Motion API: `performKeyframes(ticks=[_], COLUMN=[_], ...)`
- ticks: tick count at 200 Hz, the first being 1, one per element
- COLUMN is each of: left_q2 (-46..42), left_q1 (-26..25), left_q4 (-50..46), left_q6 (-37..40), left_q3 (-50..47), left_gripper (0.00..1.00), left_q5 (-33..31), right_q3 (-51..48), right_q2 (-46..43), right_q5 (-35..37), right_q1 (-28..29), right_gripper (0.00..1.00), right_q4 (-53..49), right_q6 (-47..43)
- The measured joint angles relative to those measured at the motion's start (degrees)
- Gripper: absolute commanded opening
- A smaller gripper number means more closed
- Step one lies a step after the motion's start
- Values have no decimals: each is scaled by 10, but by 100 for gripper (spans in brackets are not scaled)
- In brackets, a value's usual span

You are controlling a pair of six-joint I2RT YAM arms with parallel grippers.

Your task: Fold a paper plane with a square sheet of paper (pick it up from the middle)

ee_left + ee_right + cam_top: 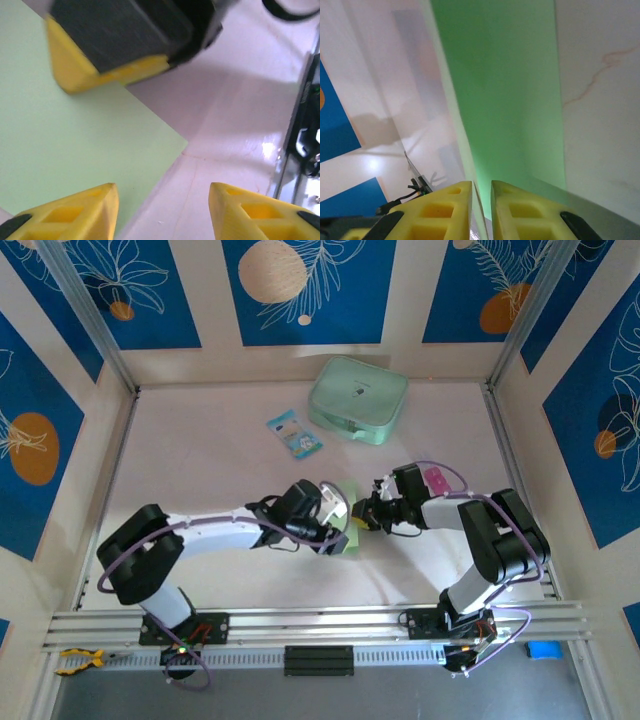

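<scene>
top external: pale counter [200, 470]. near its middle the left pincer [162, 200] gapes over the square sheet of paper [75, 145]; right pincer [481, 192] clamps its edge, arms mostly hiding it. far edge: packet [294, 433], mint case [358, 400], blue-panelled walls [300, 290].

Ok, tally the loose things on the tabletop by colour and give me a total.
Green: 2 (mint zip case, pale paper sheet)
Blue-and-white: 1 (packet)
Pink: 1 (object by the right arm)
Total: 4
</scene>
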Motion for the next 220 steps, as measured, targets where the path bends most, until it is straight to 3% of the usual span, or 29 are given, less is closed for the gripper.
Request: performKeyframes(ticks=[88, 164, 190, 220], left_q2=[43, 90, 94, 94], left_q1=[-133, -156, -156, -156], left_q4=[-52, -60, -59, -55], left_q6=[123, 148, 148, 152], left_q3=[54, 76, 76, 76], left_gripper=[69, 70, 66, 50], left_q5=[-242, -378, -400, -402], right_q3=[11, 14, 14, 14], right_q2=[0, 0, 0, 0], right_q5=[-9, -11, -11, -11], right_q1=[0, 0, 0, 0], right_gripper=[19, 19, 19, 19], right_q4=[-9, -11, -11, -11], right_q6=[-2, -2, -2, -2])
